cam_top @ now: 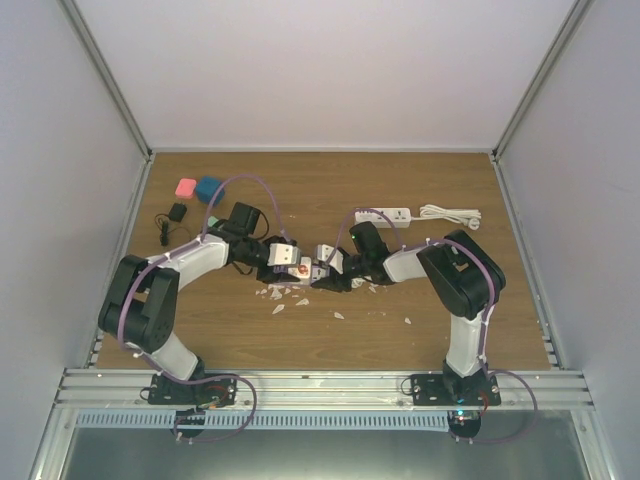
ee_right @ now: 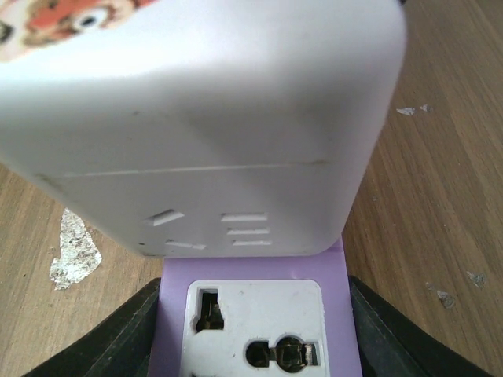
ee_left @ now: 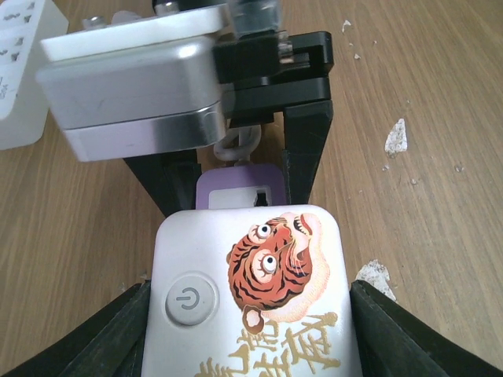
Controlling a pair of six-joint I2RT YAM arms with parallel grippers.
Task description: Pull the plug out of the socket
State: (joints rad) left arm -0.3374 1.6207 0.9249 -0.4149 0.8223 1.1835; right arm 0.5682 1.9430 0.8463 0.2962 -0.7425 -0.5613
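Observation:
The plug is a white cube point(ee_left: 251, 298) with a tiger print and a power button, and my left gripper point(ee_left: 251, 318) is shut on its sides. The socket, a purple adapter point(ee_right: 251, 271) with a white universal face, has the cube plugged onto that face with no gap showing. My right gripper point(ee_right: 253, 338) is shut on the adapter's flanks. The left wrist view shows the adapter point(ee_left: 236, 184) between the right arm's black fingers point(ee_left: 306, 133). In the top view both grippers meet at mid-table, left point(cam_top: 292, 264) and right point(cam_top: 325, 266), holding the pair just above the wood.
A white power strip point(cam_top: 385, 215) with a coiled cable point(cam_top: 450, 214) lies behind the right arm. Pink point(cam_top: 185, 187) and blue point(cam_top: 208, 189) blocks, a small black adapter point(cam_top: 177, 212) and a black charger point(cam_top: 243, 217) sit at the back left. White flecks point(cam_top: 285, 295) litter the wood.

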